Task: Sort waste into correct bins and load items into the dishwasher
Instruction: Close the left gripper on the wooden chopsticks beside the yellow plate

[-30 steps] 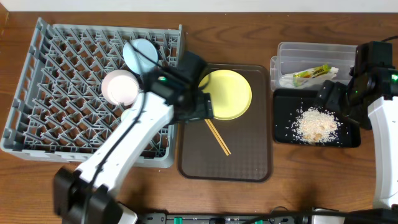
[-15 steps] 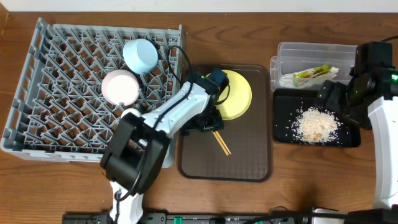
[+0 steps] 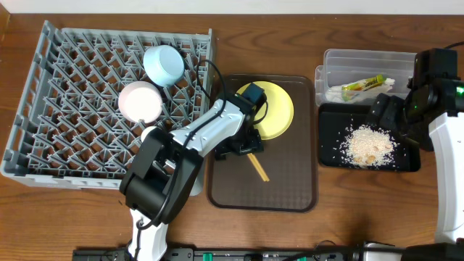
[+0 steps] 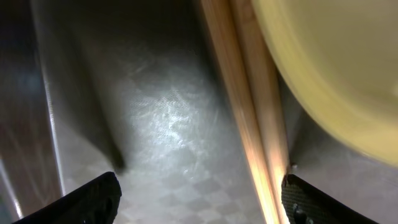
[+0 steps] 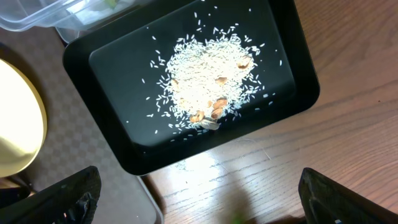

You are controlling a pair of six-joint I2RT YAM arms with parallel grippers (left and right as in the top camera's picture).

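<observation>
- On the brown serving tray (image 3: pixel 283 190), at mid-surface, the left tool (image 4: pixel 202 198) hangs low over the pair of wooden chopsticks (image 4: pixel 249 112). Its fingers (image 4: pixel 93 198) are spread wide, one on either side of the sticks and gripping nothing.
- Both chopsticks lie flat on the tray, side by side and touching. They sit nearer the right-hand finger in the wrist view, just beside the rim of the pale-yellow plate (image 3: pixel 274 109).
- The plate rests in the tray's upper half.
- At far left stands the grey dish rack (image 3: pixel 65 109). A light-blue bowl (image 3: pixel 164 65) and a white bowl (image 3: pixel 141 101) sit close together among its pegs.
- At upper right, the clear tub (image 3: pixel 362 61) holds the green-and-orange snack wrapper (image 3: pixel 362 85).
- Just below the tub, the black tray (image 3: pixel 330 156) carries a heap of rice scraps (image 5: pixel 205 87), with loose grains scattered around it.
- Above the wooden surface (image 3: pixel 362 210), beside the black tray's edge, the right tool (image 5: pixel 202 199) is wide open and empty.
</observation>
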